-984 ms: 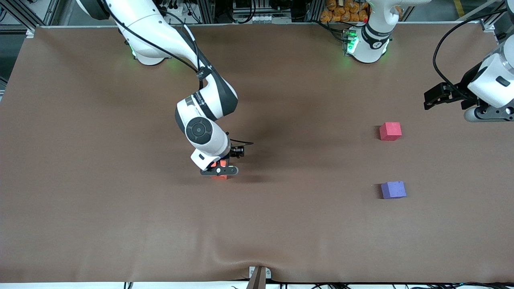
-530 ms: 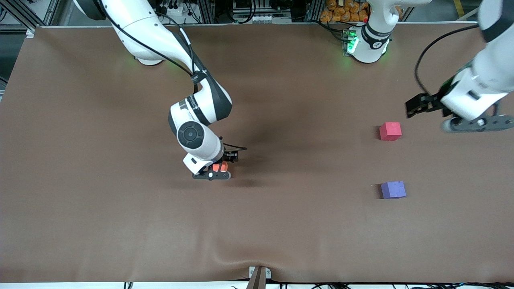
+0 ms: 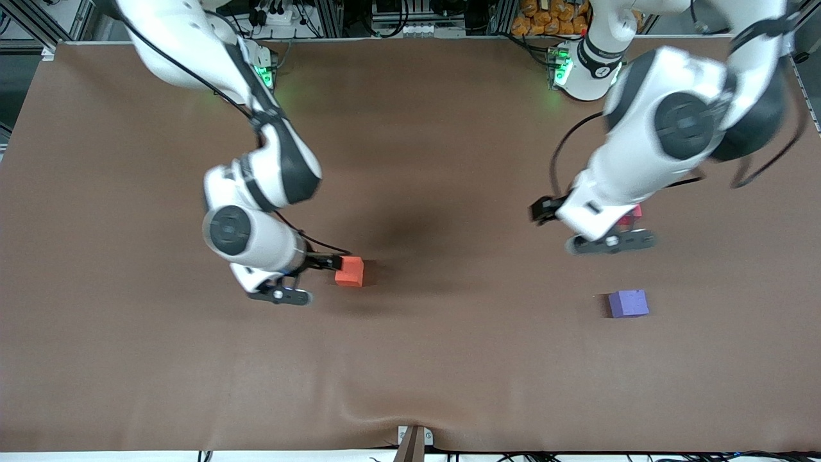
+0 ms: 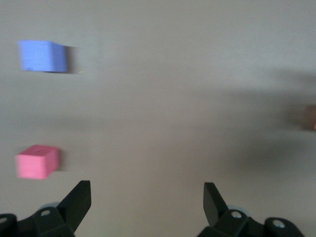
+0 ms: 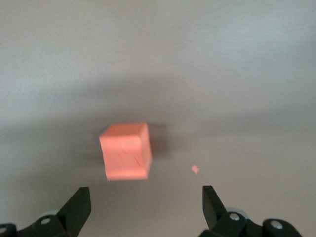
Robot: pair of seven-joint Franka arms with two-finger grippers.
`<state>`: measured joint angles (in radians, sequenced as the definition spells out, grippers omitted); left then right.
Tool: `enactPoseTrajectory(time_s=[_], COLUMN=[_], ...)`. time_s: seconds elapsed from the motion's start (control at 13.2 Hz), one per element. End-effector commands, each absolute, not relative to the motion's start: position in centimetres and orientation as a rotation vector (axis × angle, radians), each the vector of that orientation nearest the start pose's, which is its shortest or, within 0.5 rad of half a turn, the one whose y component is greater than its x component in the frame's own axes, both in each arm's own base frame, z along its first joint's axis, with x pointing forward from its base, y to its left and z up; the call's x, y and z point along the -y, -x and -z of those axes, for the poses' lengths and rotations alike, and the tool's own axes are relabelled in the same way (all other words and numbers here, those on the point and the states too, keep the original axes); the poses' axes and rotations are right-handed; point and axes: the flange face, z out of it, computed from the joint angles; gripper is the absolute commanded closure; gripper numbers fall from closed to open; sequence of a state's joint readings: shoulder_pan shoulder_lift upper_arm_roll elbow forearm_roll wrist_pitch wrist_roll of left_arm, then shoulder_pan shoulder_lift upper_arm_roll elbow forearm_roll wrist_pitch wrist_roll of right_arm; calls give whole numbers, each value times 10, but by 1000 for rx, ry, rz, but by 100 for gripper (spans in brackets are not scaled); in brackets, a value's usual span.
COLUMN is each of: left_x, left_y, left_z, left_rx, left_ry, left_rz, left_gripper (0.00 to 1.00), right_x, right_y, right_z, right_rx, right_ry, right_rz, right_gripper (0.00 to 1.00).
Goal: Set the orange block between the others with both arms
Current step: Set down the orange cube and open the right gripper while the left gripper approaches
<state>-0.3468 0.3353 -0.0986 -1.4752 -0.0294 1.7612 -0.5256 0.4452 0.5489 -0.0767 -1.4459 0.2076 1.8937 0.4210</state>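
The orange block (image 3: 349, 271) lies free on the brown table, near its middle. In the right wrist view the orange block (image 5: 126, 150) sits just ahead of the open fingers. My right gripper (image 3: 280, 295) (image 5: 145, 205) is open and empty, over the table beside that block, toward the right arm's end. The purple-blue cube (image 3: 628, 303) (image 4: 42, 56) and the red-pink cube (image 3: 632, 215) (image 4: 37, 161) rest toward the left arm's end; the left arm covers most of the red-pink one in the front view. My left gripper (image 3: 610, 242) (image 4: 146, 202) hangs open and empty over the table beside the red-pink cube.
A small orange crumb (image 5: 195, 169) lies on the cloth by the orange block. The brown cloth (image 3: 410, 359) has a wrinkle at the table edge nearest the front camera. The orange block (image 4: 311, 117) shows at the rim of the left wrist view.
My right gripper opened, let go of the orange block and drew away toward the right arm's end. The left arm swung in from the table's end to beside the red-pink cube.
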Motion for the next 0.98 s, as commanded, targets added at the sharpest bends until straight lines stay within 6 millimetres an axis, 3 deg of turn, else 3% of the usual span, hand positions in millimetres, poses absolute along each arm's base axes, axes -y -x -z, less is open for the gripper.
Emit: enactPoseTrajectory(time_s=[0.0, 0.3, 0.45, 0.68, 0.91], left_x=[330, 419, 454, 514, 553], left_y=[-609, -607, -602, -581, -556], left_z=[-448, -383, -351, -312, -271], left_rx=[228, 329, 327, 270, 220], left_ry=[3202, 3286, 3317, 3322, 3344], left_rz=[-65, 136, 259, 503, 685], left_gripper=[0, 0, 0, 0, 0], right_x=[-206, -105, -67, -30, -12], right_y=[-633, -626, -619, -603, -596], right_z=[-433, -491, -514, -542, -557], right_rx=[-51, 13, 3, -66, -58], right_ry=[2990, 2994, 3068, 3098, 3128], right_rz=[-261, -287, -256, -279, -264], right_gripper=[0, 0, 0, 0, 0])
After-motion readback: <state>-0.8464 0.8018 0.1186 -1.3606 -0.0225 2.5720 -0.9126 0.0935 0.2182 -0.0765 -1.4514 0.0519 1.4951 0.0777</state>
